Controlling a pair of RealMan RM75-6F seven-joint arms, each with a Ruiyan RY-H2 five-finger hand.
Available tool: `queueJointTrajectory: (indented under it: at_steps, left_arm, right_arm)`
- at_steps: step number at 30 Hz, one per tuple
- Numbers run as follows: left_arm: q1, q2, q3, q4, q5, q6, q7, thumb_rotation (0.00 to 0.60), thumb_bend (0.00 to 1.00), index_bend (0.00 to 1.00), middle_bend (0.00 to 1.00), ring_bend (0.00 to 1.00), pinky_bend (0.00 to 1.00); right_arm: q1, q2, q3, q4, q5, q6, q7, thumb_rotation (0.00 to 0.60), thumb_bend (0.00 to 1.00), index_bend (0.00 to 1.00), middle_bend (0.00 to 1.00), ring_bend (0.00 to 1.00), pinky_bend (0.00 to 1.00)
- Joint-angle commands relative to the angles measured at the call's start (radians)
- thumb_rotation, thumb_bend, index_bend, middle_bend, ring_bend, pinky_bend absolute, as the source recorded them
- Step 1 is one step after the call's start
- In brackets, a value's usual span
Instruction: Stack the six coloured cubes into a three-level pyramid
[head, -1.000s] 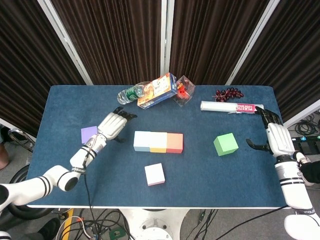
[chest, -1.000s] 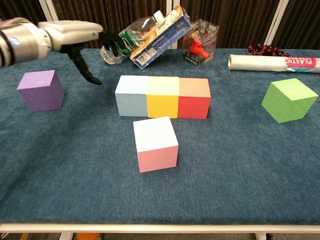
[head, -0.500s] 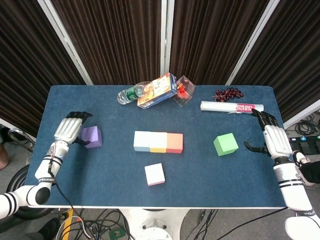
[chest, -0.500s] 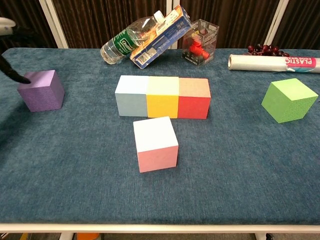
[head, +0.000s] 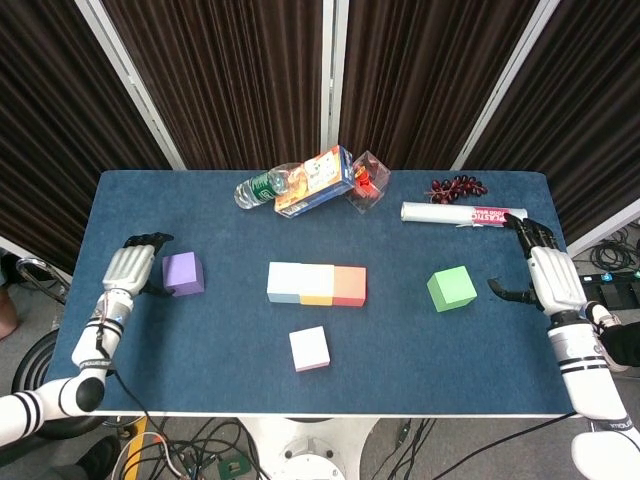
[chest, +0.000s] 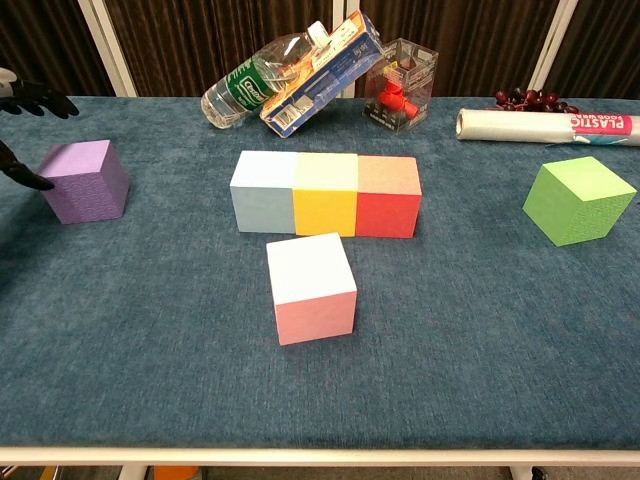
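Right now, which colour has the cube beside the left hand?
Purple cube, clearest in the chest view.

Six cubes (head: 316, 283), one bottle (head: 262, 187), one carton (head: 315, 180), one roll (head: 463, 213), two hands (head: 131, 268).

blue cube (head: 284, 282), yellow cube (head: 317, 284), red cube (head: 349, 285): touching row, centre | pink cube (head: 310, 349): 6 o'clock of row, apart | purple cube (head: 183, 273): 9 o'clock | green cube (head: 451, 289): 3 o'clock, turned askew

left hand (head: 128, 266) and right hand (head: 549, 272): silver-white shells with black fingertips; white arm segments, black joint bands.
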Motion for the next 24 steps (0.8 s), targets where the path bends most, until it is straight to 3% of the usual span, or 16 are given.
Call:
queueJointTrajectory:
  at_steps: [1,7,11,14,19,24]
  left_arm:
    - [-0.008,-0.018,-0.001,0.025,-0.024,-0.016,0.02,0.6,0.06,0.15,0.11,0.09,0.09]
    - [-0.012,-0.057,-0.007,0.065,-0.059,-0.028,0.03,0.6,0.06,0.16,0.13,0.09,0.09]
    - [-0.002,-0.098,-0.024,0.101,-0.034,-0.004,-0.008,0.6,0.06,0.22,0.23,0.16,0.11]
    - [0.001,-0.117,-0.03,0.127,0.002,-0.003,-0.036,0.6,0.07,0.26,0.28,0.2,0.19]
    - [0.011,-0.15,-0.045,0.172,0.091,0.029,-0.103,0.6,0.17,0.42,0.49,0.38,0.43]
    - [0.011,-0.132,-0.051,0.159,0.15,0.013,-0.147,0.6,0.19,0.44,0.52,0.4,0.44]
  right_arm:
    - [0.0,-0.002,-0.002,0.002,0.0,-0.002,0.002,0.6,0.17,0.0,0.14,0.0,0.0]
    - [0.0,-0.007,-0.007,0.009,0.003,-0.006,-0.001,0.6,0.17,0.0,0.14,0.0,0.0]
    - [0.001,-0.012,-0.014,0.012,0.004,-0.016,-0.005,0.6,0.17,0.0,0.14,0.0,0.0]
    - [0.0,-0.013,-0.018,0.012,0.006,-0.019,-0.006,0.6,0.17,0.0,0.14,0.0,0.0]
    - [-0.008,-0.009,-0.019,0.008,0.005,-0.008,-0.003,0.6,0.17,0.0,0.14,0.0,0.0]
    - [-0.014,-0.007,-0.02,0.007,0.007,-0.007,0.007,0.6,0.17,0.0,0.14,0.0,0.0]
